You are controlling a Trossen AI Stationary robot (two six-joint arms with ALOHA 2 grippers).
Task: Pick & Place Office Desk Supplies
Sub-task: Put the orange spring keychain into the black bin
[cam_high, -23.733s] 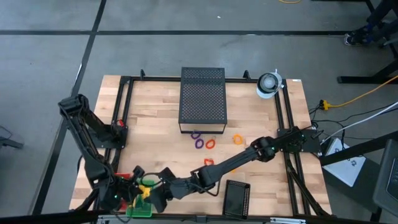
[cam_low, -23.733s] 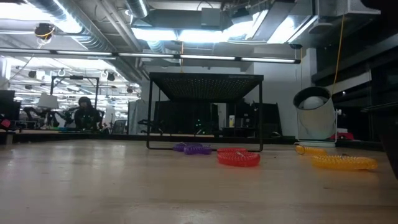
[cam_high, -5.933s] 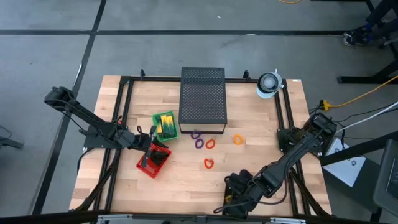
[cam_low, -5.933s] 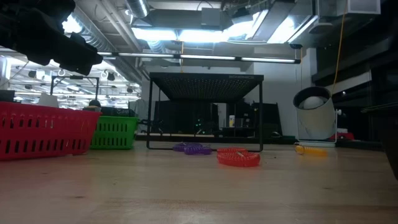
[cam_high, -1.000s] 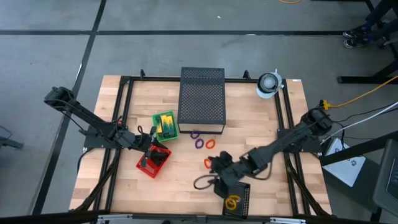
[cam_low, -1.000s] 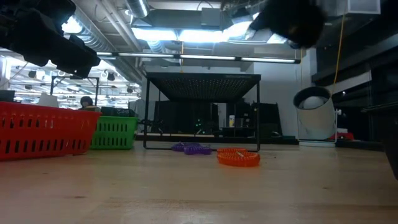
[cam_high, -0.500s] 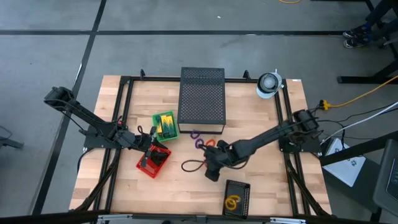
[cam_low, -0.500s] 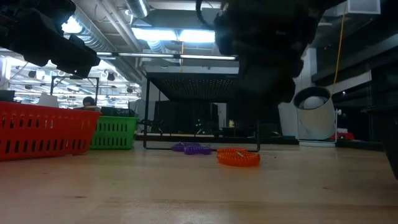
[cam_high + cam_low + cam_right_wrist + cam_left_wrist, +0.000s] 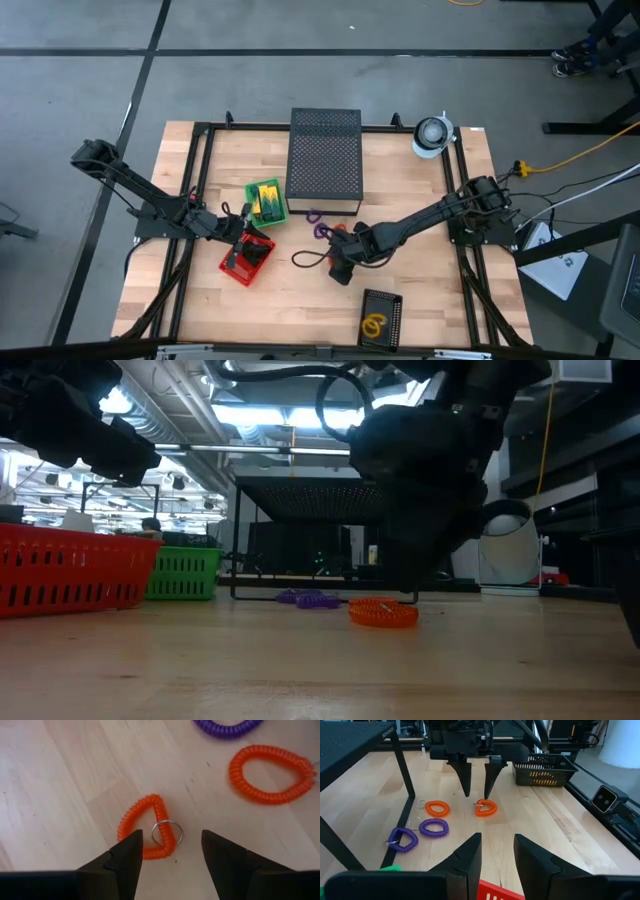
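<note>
Flanking the orange coil (image 9: 148, 827): another orange ring (image 9: 267, 774), purple rings (image 9: 418, 832).

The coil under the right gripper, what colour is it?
Orange, with a silver key ring; the coil shows best in the right wrist view.

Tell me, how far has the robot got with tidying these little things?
Done: a yellow coiled ring already lies in the small black mesh basket. In hand: the right hand, open, hovers over one orange coiled ring. Left: a second orange ring and two purple coiled rings lie loose on the wooden table. The left hand waits by the red basket.
</note>
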